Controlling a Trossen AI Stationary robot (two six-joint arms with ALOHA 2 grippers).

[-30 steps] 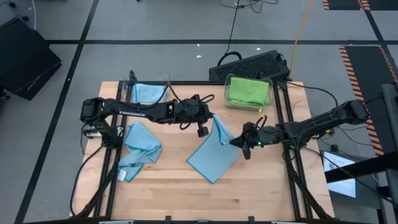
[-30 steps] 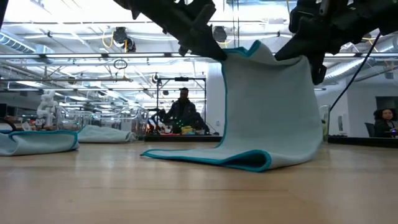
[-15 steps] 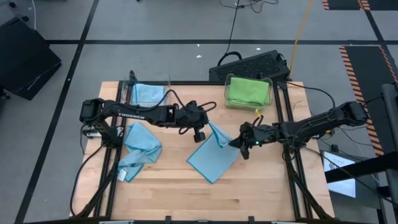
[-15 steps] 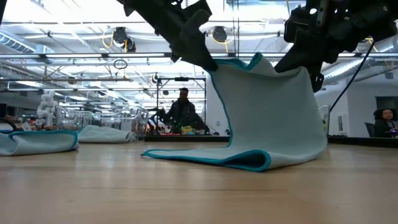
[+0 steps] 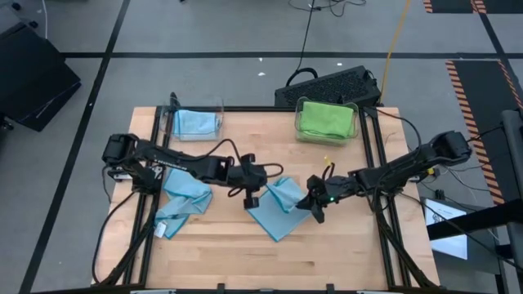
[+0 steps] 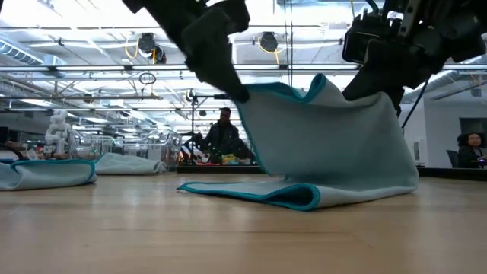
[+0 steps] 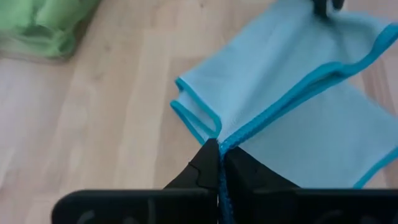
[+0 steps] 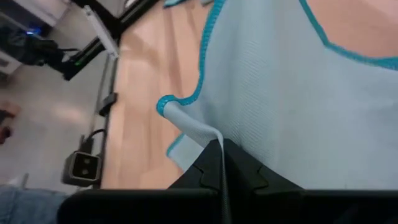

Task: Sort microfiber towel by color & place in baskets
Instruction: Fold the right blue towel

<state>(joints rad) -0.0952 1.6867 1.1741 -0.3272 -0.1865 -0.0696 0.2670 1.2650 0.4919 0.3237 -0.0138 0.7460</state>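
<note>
Towel (image 5: 278, 208) lower now, corners between both shut jaws

Held towel (image 5: 279, 206): light blue with teal edging, two upper corners lifted, lower part folded under on the worktop middle.
Loose towel (image 5: 181, 196): light blue, crumpled, lying at the worktop's left side.
Left basket (image 5: 197, 122): clear bin, far-left corner, blue towel inside.
Right basket (image 5: 326, 120): clear bin, far-right area, green towel inside.
</note>
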